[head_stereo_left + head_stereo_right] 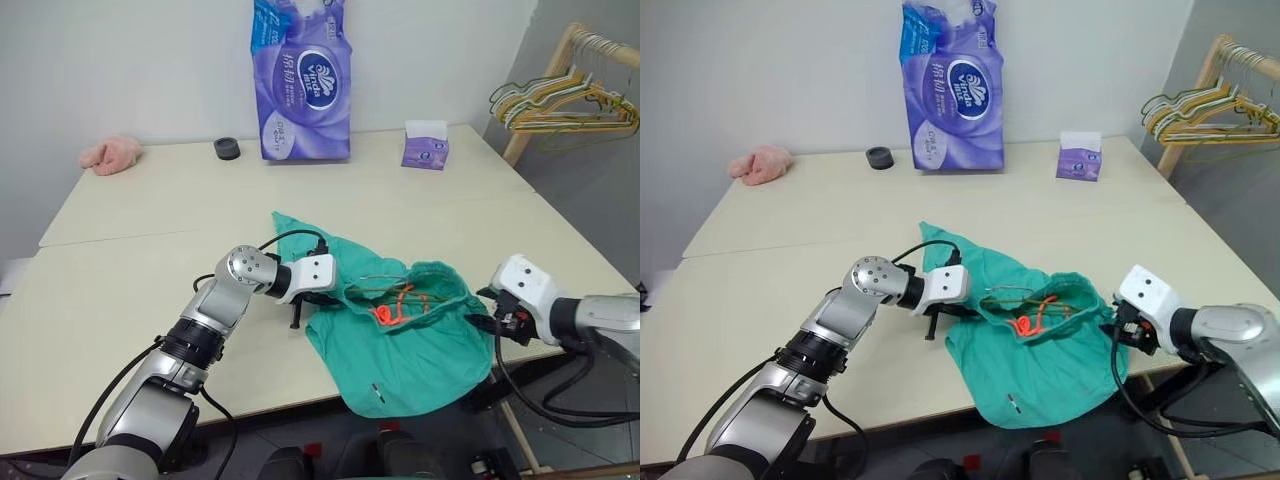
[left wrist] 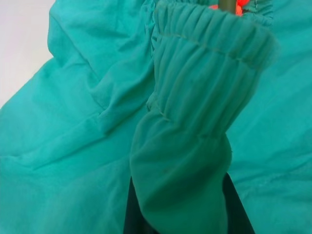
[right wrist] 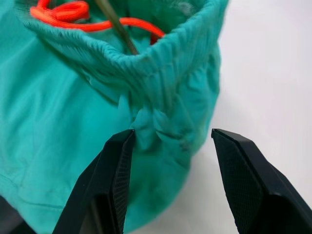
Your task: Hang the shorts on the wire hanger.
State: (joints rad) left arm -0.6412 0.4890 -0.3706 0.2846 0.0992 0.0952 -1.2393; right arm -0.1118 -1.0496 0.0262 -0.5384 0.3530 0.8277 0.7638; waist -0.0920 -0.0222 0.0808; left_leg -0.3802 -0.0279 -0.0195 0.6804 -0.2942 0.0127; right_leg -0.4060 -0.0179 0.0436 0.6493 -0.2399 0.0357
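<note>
- The shorts (image 1: pixel 400 335) are being shown crumpled at the near edge of the table (image 1: pixel 130 290), in the lower centre of the head view, with the lower hem drooping past the table's front edge.
- The gathered waistband is being held up and open, and an orange drawstring (image 1: pixel 395 308) is lying curled inside the opening.
- The wire hanger (image 1: pixel 385 287) is being seen as a thin grey wire running inside the waistband, beside the drawstring; most of it is being hidden by cloth.
- A fold of the waistband is being pinched by the left gripper (image 2: pixel 178 214) at the left side of the shorts, its black fingers pressed tight on the cloth in the left wrist view.
- The right gripper (image 3: pixel 170 161) is being held with its two fingers spread apart at the right side of the shorts; one finger is lying against the cloth below the waistband, the other over bare table, and nothing is being gripped.
- A tall purple tissue pack (image 1: pixel 303 85) is standing at the upper centre of the frame, with a small black ring (image 1: pixel 227 148) just to its left and a small purple tissue box (image 1: pixel 426 146) to its right.
- A pink cloth lump (image 1: pixel 111 153) is lying at the table's upper left.
- A bunch of coloured hangers (image 1: pixel 560 105) is hanging on a wooden rack (image 1: pixel 545 90) at the upper right.
</note>
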